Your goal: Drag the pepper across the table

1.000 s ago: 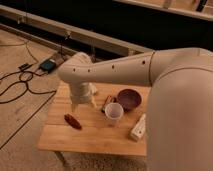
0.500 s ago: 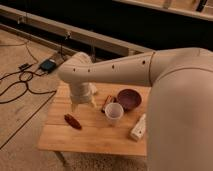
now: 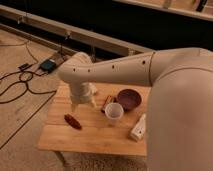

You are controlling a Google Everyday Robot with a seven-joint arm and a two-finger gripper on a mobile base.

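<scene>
The pepper (image 3: pixel 72 121) lies on the table (image 3: pixel 95 141), pointing from upper left to lower right. The gripper (image 3: pixel 83 103) hangs just above-right of it, maybe apart. It is partly open.

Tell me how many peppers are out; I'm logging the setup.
1: the pepper lies front-left on the table, the claw just behind it. The arm may hide more.

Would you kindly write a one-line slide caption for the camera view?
Gripper hovers close to the dark red pepper on the wooden table, with a white cup and purple bowl nearby.
</scene>
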